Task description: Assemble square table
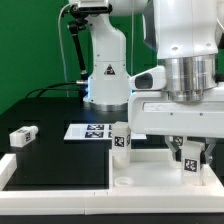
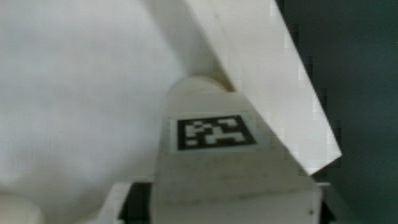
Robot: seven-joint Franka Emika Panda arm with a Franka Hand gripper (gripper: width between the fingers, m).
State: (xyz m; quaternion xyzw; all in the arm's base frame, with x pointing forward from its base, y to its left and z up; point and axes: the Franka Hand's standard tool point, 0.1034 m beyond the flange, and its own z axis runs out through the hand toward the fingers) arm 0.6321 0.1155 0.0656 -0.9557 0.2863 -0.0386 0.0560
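White leg block [image 1: 190, 163]: at 4 o'clock in exterior view, upright, between the gripper's fingers, above the near right corner of the square top; can't tell if it touches the top.
Look: small chunky block, matte white plastic, b/w tag [image 2: 217, 134] on the face toward both cams; wrist view shows it narrowing toward its far end.
Gripper [image 1: 190, 150]: jaws partway in, one on each side of the block; can't tell whether the pads press it or a gap is left.
Handling (my guess): prob light and stiff, smooth skin, so it may slip or twist if pinched off-centre; not fragile.
Where to hold: the two flat opposite sides, upper half, tag left clear, axis kept vertical.
Square top [image 1: 150, 170]: 5 o'clock, lying flat, raised rim, small hole near its 8 o'clock corner.
Second leg block [image 1: 121, 138]: upright, approx 6 o'clock just below centre, at the top's far corner; on it or behind it, can't tell.
Third leg block [image 1: 22, 135]: 9 o'clock, lying on the black mat [image 1: 50, 160], well apart.
Marker board [image 1: 88, 131]: just beside the second leg block, on its 9 o'clock side.
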